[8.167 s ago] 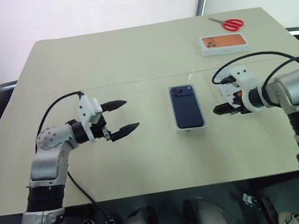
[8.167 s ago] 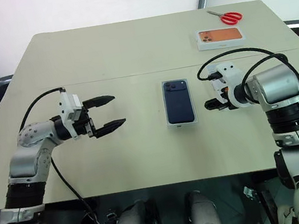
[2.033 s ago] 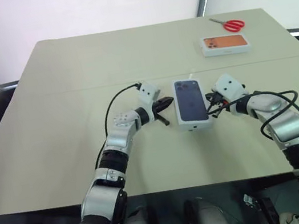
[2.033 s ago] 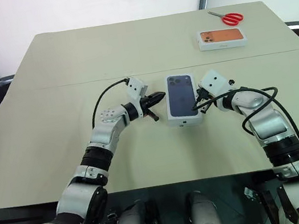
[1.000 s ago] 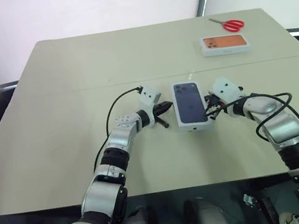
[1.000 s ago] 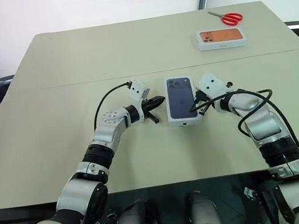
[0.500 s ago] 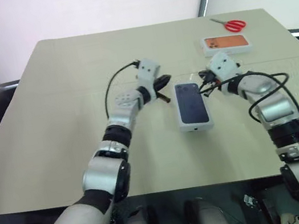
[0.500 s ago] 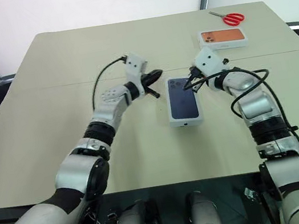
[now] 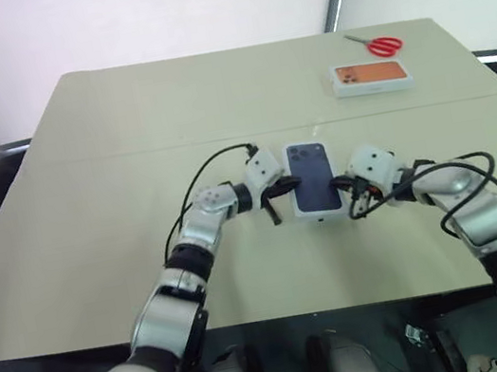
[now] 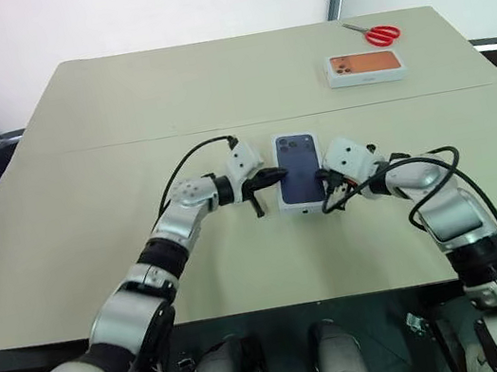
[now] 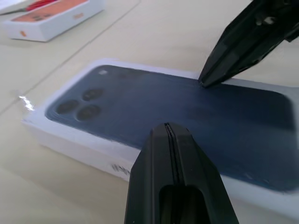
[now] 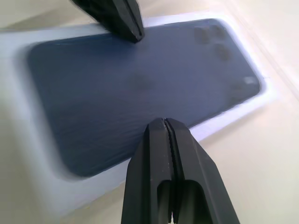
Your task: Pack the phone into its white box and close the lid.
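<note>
The white box (image 11: pixel 70 137) lies closed in the middle of the table. Its lid (image 9: pixel 313 177), with a dark phone picture on top, sits on it. The phone itself is hidden. My left gripper (image 9: pixel 280 190) is shut, and its tip is at the box's left long side, level with the lid's edge. My right gripper (image 9: pixel 342 192) is also shut, with its tip at the right long side. In the left wrist view my left gripper (image 11: pixel 167 128) points across the lid (image 11: pixel 163 102) at the right gripper (image 11: pixel 205 81). Neither gripper holds anything.
A white box printed with an orange phone (image 9: pixel 371 76) lies at the far right of the table. Red-handled scissors (image 9: pixel 376 44) lie just behind it. The table's near edge runs close below both arms.
Half a second ago both shut grippers were raised near the box's far end. They have since come back down beside its long sides. The box lies about where it was.
</note>
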You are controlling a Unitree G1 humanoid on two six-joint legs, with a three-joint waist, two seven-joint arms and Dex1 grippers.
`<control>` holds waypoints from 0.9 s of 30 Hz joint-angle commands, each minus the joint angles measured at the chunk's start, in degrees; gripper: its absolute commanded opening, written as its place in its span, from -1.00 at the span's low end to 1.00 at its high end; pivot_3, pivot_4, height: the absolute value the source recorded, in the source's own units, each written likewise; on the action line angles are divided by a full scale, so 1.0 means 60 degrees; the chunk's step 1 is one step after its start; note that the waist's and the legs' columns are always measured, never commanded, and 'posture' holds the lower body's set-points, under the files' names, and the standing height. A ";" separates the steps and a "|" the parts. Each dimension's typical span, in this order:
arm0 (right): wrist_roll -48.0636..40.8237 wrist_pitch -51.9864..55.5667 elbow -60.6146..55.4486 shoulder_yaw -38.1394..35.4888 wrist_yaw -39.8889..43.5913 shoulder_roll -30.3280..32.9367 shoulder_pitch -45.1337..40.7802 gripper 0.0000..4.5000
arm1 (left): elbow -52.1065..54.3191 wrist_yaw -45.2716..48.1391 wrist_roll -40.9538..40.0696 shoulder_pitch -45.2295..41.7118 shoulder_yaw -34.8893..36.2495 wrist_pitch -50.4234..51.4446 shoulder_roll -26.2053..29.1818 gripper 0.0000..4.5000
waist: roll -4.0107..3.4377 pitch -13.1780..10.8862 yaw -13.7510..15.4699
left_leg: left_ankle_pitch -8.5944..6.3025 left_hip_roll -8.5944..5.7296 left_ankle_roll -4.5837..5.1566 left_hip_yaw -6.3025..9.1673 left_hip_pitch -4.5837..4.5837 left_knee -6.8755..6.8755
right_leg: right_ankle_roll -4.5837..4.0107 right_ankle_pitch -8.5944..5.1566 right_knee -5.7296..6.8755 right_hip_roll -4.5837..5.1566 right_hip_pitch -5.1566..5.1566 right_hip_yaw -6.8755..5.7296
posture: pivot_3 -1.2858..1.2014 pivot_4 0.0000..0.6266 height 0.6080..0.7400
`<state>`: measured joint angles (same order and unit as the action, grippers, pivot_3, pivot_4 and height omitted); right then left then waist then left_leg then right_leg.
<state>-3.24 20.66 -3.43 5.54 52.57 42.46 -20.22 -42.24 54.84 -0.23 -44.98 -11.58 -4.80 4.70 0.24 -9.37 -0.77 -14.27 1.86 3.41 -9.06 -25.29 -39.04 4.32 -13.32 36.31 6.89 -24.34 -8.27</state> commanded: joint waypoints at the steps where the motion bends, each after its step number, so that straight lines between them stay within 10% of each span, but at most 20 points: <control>1: -0.0344 0.0380 -0.0421 0.0345 0.0761 0.0240 0.0438 -0.98 | 0.0576 -0.0006 -0.0086 0.0717 -0.0118 0.0758 0.0142 -1.00 | 0.0003 0.0009 0.0032 | -0.0001 -0.0001 0.0002 0.0003 0.0002 -0.0003 | 0.0000 0.0000 -0.0001 0.0002 0.0005 -0.0002 | 0.03 -0.52 0.96; 7: -0.1170 0.1193 -0.0061 -0.0419 0.0552 -0.0166 -0.0198 -1.00 | 0.1634 -0.0605 -0.0996 0.0806 0.0866 0.2081 0.0521 -0.76 | 0.0011 0.0014 -0.0009 | -0.0043 -0.0004 0.0069 0.0020 0.0001 -0.0014 | -0.0002 0.0000 -0.0010 0.0013 0.0020 -0.0020 | 0.03 -0.52 0.96; 15: -0.2409 0.0686 -0.0044 -0.1554 0.1119 -0.0101 -0.0367 0.81 | 0.4013 0.0095 -0.1981 0.1337 0.2001 0.3055 0.2929 1.00 | -0.0005 -0.0002 0.0023 | 0.0003 -0.0003 -0.0003 0.0010 -0.0026 -0.0005 | -0.0004 0.0003 0.0006 0.0004 -0.0020 -0.0015 | 0.03 -0.52 0.96; 27: -0.3423 0.0088 0.0615 -0.2995 0.2109 0.0916 0.0099 0.99 | 0.6548 0.0688 -0.3155 0.4262 0.3700 0.3413 0.5728 1.00 | -0.0018 -0.0013 0.0043 | -0.0007 -0.0005 -0.0009 0.0009 -0.0023 0.0004 | -0.0006 0.0001 -0.0002 0.0018 -0.0023 -0.0012 | 0.03 -0.52 0.96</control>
<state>-22.28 21.74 0.45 -10.64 65.29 47.56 -19.63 -6.23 59.45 -17.20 -19.30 8.90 15.46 38.50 0.13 -9.45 -0.51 -14.39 1.81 3.26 -8.99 -25.42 -39.02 4.25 -13.33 36.29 7.04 -24.48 -8.37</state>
